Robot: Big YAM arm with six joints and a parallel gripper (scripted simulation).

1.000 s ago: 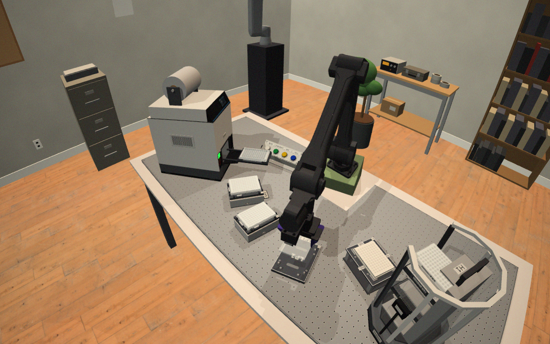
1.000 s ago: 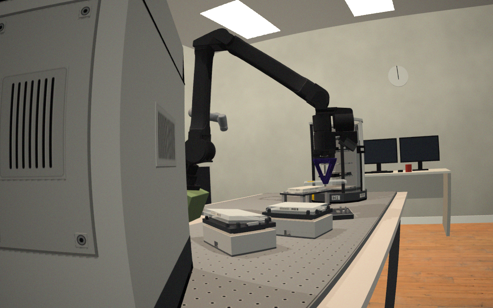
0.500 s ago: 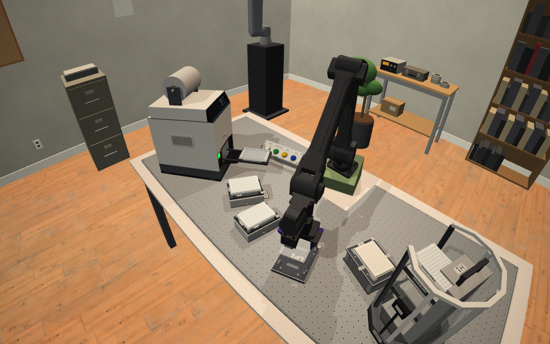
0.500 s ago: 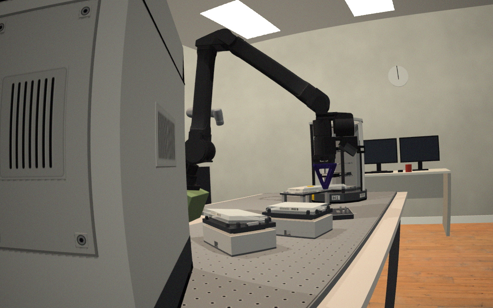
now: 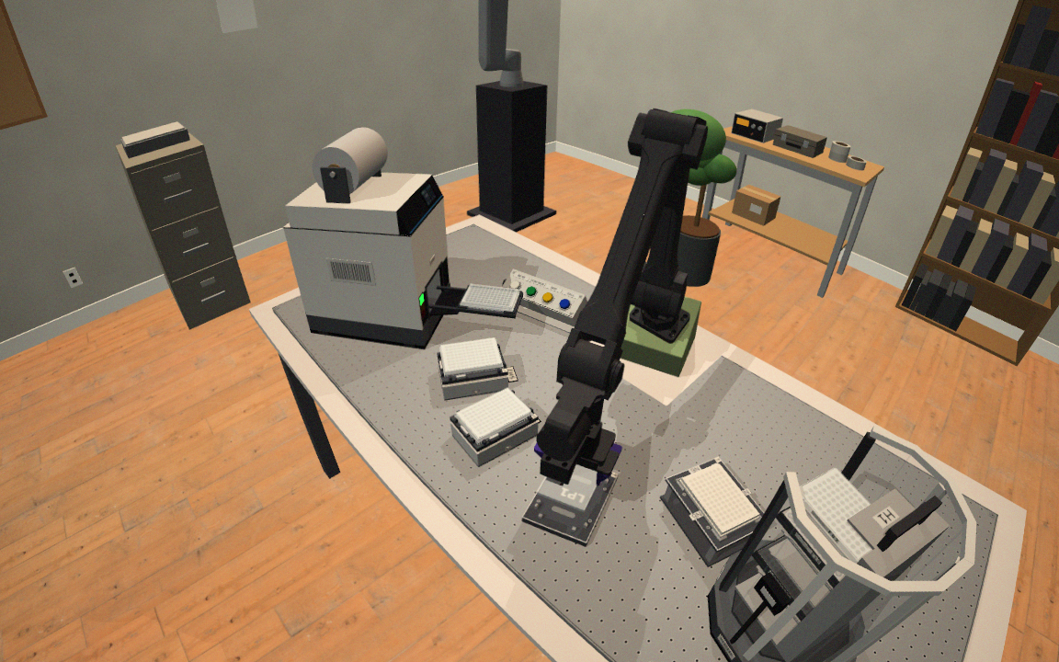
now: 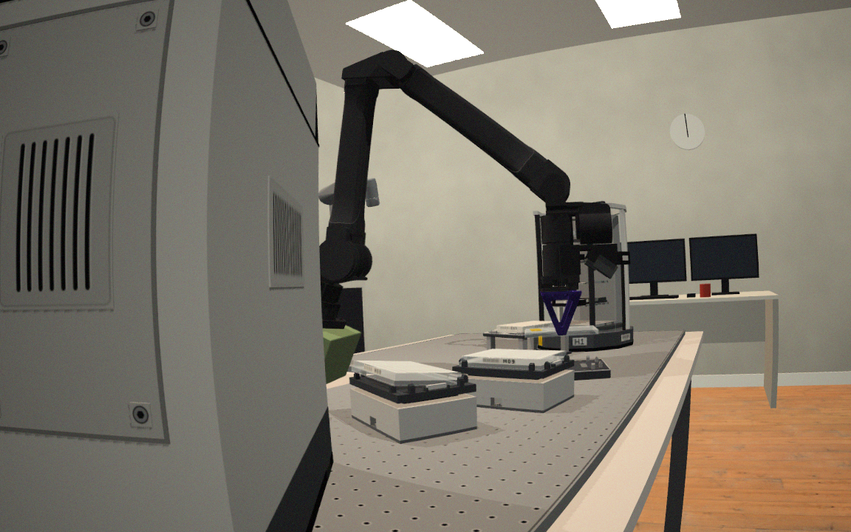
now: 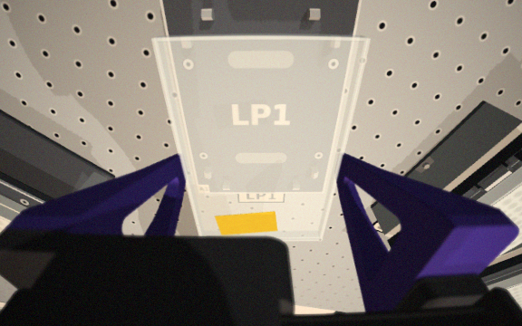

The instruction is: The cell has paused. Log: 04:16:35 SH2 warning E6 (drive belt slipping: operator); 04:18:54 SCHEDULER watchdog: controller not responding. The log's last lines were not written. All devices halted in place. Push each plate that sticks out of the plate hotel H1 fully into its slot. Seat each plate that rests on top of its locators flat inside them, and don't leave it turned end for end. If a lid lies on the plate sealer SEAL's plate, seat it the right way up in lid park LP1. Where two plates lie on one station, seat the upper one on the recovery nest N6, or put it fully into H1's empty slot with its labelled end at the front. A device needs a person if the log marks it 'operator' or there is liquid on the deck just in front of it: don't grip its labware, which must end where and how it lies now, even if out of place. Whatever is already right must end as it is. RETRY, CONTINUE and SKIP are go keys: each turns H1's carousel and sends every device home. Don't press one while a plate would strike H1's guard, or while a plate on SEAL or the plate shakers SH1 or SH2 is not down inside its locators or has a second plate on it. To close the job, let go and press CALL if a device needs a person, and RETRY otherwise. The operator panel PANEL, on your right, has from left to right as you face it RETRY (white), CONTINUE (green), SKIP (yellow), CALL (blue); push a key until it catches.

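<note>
My gripper (image 5: 575, 475) (image 6: 562, 325) (image 7: 261, 162) is shut on a clear lid (image 7: 261, 81) (image 5: 573, 494), gripped by its long sides. The lid has a yellow label (image 7: 246, 223) at the end nearest the wrist. It hangs level just above lid park LP1 (image 5: 553, 525) (image 7: 261, 18), and the LP1 lettering shows through it. The sealer SEAL (image 5: 369, 246) has its drawer out with a bare white plate (image 5: 490, 297) on it. Plate hotel H1 (image 5: 912, 567) (image 6: 580, 340) stands at the near right corner of the table.
Two shakers with white plates (image 5: 472, 359) (image 5: 494, 416) stand left of LP1. A nest with a white plate (image 5: 718, 497) stands to the right, between LP1 and H1. The operator panel (image 5: 552, 301) lies beside the sealer drawer, near the arm's green base (image 5: 665, 341).
</note>
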